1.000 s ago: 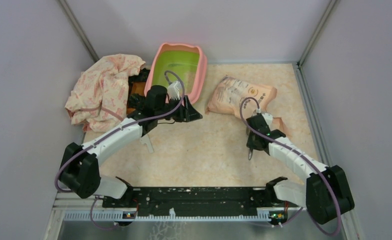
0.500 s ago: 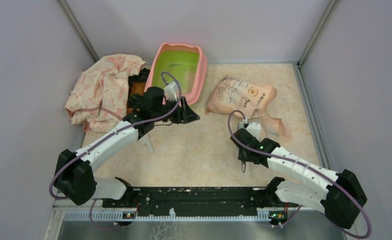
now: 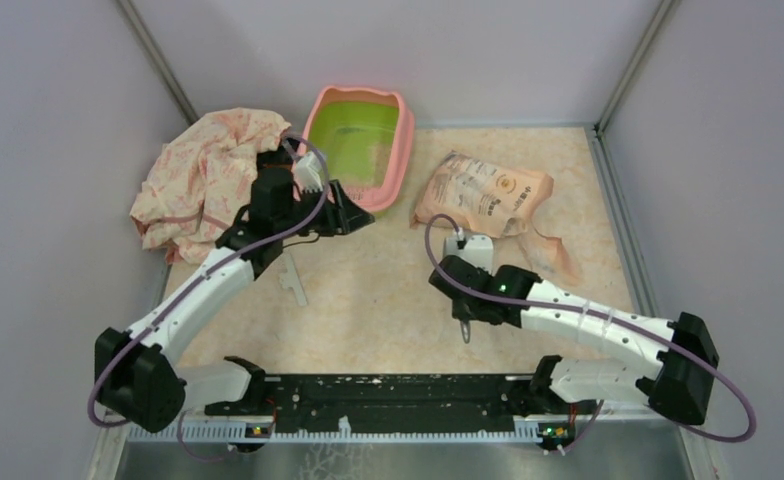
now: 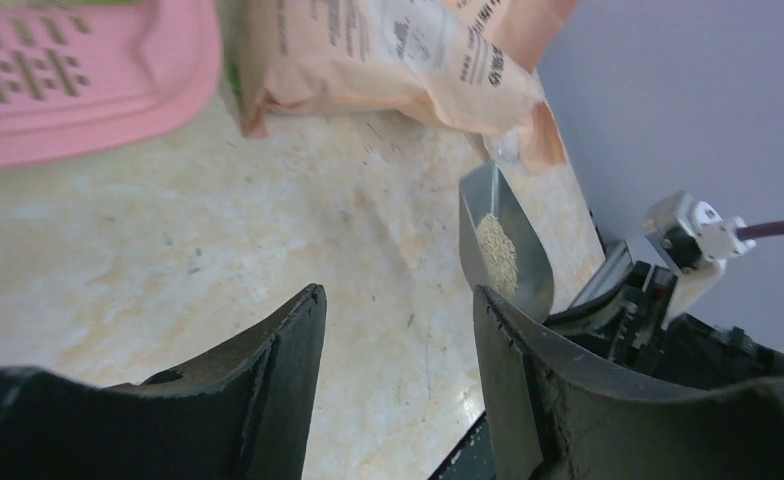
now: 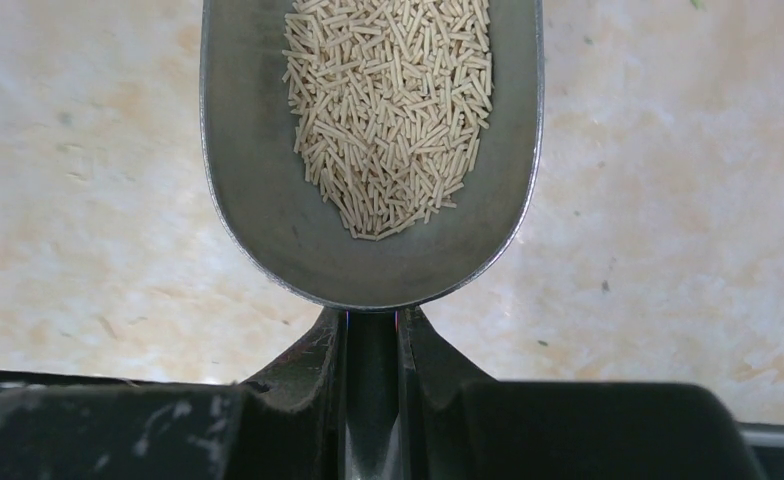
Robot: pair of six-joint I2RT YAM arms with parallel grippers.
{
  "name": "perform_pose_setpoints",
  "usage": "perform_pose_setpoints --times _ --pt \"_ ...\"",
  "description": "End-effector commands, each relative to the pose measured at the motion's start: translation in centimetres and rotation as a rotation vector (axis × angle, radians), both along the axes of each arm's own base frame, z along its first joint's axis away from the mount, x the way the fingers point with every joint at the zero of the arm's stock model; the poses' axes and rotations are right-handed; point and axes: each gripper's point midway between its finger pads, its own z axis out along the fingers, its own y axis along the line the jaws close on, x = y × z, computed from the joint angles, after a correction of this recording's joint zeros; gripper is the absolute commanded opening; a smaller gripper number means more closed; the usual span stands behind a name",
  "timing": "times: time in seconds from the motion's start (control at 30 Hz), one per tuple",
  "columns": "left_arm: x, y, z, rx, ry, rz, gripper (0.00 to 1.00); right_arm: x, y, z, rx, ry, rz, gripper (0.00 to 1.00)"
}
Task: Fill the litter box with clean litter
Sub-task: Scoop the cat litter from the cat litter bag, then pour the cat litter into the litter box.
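Now, right pincer tight on scoop of clean litter, left pincer agape, bag lettering illegible.

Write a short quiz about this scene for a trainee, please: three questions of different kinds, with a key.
1. True or false: the metal scoop in the right gripper is empty.
2. In the top view, where does the peach bag lie relative to the litter box? A) to its left B) to its right C) inside it
3. What do the fingers of the left gripper hold?
Key: 1. False: it carries tan litter pellets. 2. B. 3. Nothing; they stand open.
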Motion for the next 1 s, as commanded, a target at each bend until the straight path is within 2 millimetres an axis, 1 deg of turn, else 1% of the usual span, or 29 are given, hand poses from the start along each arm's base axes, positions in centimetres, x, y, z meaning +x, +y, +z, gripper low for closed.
perform_pose_setpoints --times 0.0,0.1,0.2,0.27,0.33,0.37,0.5,0.67,0.73,0.83,0.9,0.97 --pt "0.2 3.5 1.3 -0.013 -0.039 0.066 0.63 3.2 3.9 5.2 0.049 -0.121 0.057 0.0" --pt "0.3 5.4 1.6 -0.014 -0.046 0.117 0.66 5.1 6.5 7.1 0.025 -0.15 0.114 0.0" --pt "0.2 7.0 1.4 -0.01 -0.045 0.163 0.68 7.8 9.2 8.7 0.027 -0.168 0.169 0.0" --pt "0.2 8.0 1.0 -0.005 -0.036 0.191 0.77 9.9 10.9 9.8 0.053 -0.18 0.21 0.0" --pt "0.1 8.7 0.6 0.002 -0.025 0.21 0.93 12.7 12.7 11.4 0.086 -0.203 0.234 0.0" --pt "0.0 9.0 0.5 0.002 -0.023 0.216 0.98 13.9 13.6 11.8 0.092 -0.205 0.252 0.0" --pt "-0.3 9.6 0.2 0.011 -0.018 0.235 0.99 18.6 16.4 14.1 0.12 -0.235 0.306 0.0" --pt "-0.6 10.2 -0.3 0.03 -0.002 0.25 0.99 24.4 19.5 14.8 0.18 -0.247 0.357 0.0" --pt "-0.8 10.4 -0.3 0.036 -0.002 0.254 0.99 26.6 20.6 14.7 0.217 -0.25 0.381 0.0" --pt "-1.0 10.6 -0.4 0.05 0.004 0.256 0.99 29.3 22.5 14.4 0.344 -0.241 0.43 0.0" --pt "-1.0 10.8 -0.4 0.064 0.007 0.259 0.99 30.9 23.6 14.0 0.468 -0.223 0.458 0.0" --pt "-1.1 10.9 -0.2 0.075 0.004 0.262 0.99 32.0 24.4 14.2 0.615 -0.206 0.466 0.0"
